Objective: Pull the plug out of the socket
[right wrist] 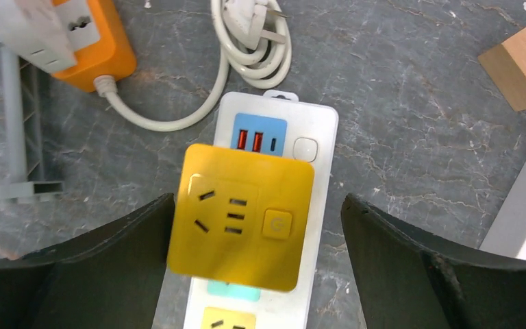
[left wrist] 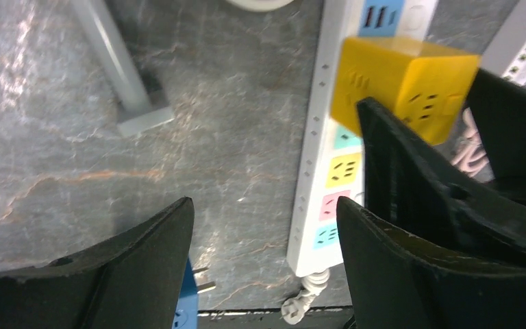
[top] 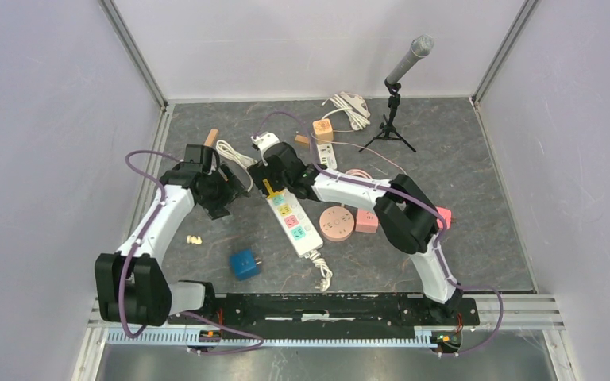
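**Clerk:** Item one, the task's thing?

**Keeper:** One yellow cube plug (right wrist: pixel 233 233), seated in the white power strip (right wrist: pixel 320 199) at the end by the blue USB panel (right wrist: pixel 259 131). The strip lies flat at mid-counter (top: pixel 461 182).

**Clerk:** Tools?

**Keeper:** Entry for the right end effector (right wrist: pixel 257 205): jaws spread wide, poised over the plug, holding nothing. One finger is just beside the plug's side, the other well apart from it. Entry for the left end effector (left wrist: pixel 260 205): likewise spread and empty, over bare counter just beside the strip, not touching it.

**Clerk:** Hazards on file?

**Keeper:** Three, all judgement.
- Nothing pins the strip, so a pull on the plug would likely lift the strip with it.
- The jaws sit off-centre, so closing from here could shove the plug sideways and strain its pins rather than clamp it squarely.
- The plug's faces look smooth, so a light grip may slide off under load.

**Clerk:** Neighbours?

**Keeper:** An orange adapter (right wrist: pixel 99 48) and a white cable coil (right wrist: pixel 253 41) lie just beyond the strip's end, with a wooden block (right wrist: pixel 524 68) off to one side. There is a blue cube adapter (top: pixel 244 263) near the cord end, a pink round socket (top: pixel 337 223) beside the strip, and a microphone (top: pixel 407 62) on its tripod at the far edge. A dragged strip could knock the nearest of these.

**Clerk:** Containers and contents?

**Keeper:** None entered; no box, tray or bin shows. The nearest equivalent is the strip's own sockets. One holds the yellow plug, and the coloured ones visible along it stand vacant.
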Controlling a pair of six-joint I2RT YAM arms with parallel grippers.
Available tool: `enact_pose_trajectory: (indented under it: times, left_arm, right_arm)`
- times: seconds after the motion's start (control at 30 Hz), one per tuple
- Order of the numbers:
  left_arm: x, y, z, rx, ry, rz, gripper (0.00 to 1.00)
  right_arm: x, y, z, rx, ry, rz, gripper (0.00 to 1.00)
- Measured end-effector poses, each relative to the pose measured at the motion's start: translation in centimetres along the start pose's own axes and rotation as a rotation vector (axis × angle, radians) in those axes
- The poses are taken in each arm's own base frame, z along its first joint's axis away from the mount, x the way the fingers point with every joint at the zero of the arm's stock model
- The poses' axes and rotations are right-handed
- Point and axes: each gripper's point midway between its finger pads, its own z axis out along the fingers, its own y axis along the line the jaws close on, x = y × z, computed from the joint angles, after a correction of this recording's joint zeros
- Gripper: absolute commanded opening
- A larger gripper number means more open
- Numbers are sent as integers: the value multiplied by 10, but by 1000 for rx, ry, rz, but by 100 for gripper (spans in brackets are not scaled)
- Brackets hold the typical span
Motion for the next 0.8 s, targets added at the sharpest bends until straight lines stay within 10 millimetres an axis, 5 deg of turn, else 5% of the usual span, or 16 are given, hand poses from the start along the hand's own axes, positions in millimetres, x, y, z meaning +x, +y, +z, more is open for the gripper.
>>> enact_pose_trajectory:
  times: [0.2, 0.43, 0.67, 0.8]
  left_arm:
    - [-23, -22, 3, 50, -32, -1, 79]
    - [-30, -30, 23, 61, -6, -7, 67]
    - [-37, -53, 49, 126, 55, -14, 63]
    - [-42, -71, 72, 186, 87, -22, 61]
  right_arm:
    - [2, -4, 13, 38, 3, -12, 85]
    - [4, -8, 15, 51, -8, -8, 49]
    - [22, -31, -6, 38, -31, 6, 51]
    - [20, -41, -10, 2, -36, 8, 68]
